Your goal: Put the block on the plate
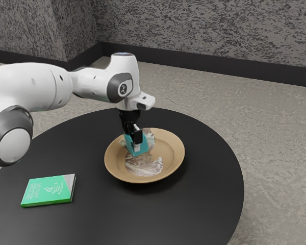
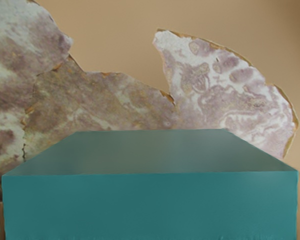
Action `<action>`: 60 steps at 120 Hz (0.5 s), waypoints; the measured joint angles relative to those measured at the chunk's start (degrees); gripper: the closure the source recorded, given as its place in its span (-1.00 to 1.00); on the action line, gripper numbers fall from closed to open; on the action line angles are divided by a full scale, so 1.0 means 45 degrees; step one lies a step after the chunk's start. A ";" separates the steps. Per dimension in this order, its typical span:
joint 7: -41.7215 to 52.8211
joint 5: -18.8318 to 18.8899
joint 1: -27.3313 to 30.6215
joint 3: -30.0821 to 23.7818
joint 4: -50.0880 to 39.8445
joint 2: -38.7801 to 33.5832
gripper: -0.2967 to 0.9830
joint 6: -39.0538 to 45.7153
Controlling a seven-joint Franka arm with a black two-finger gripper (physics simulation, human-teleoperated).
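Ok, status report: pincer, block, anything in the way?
Pincer shut on teal block. Block over the plate; contact unclear. Mottled pieces on the plate, might crowd the landing spot.

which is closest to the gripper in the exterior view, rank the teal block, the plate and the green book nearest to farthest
1. Teal block, held in the gripper.
2. Plate, below the block.
3. Green book, off toward the exterior view's left.

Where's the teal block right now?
Exterior view: the teal block is at the tool, over the tan plate, slightly toward the exterior view's left of its centre. Can't tell whether it touches the plate.
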 joint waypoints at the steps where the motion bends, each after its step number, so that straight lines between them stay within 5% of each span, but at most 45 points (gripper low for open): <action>1: -0.0007 -0.0001 0.0000 0.0000 0.0001 0.0014 -0.07 0.0003; 40: -0.0203 -0.0045 0.0000 0.0001 0.0004 0.0093 -0.40 0.0029; 60: -0.0147 0.0171 -0.0363 0.0045 -0.0200 -0.1739 -0.48 -0.0060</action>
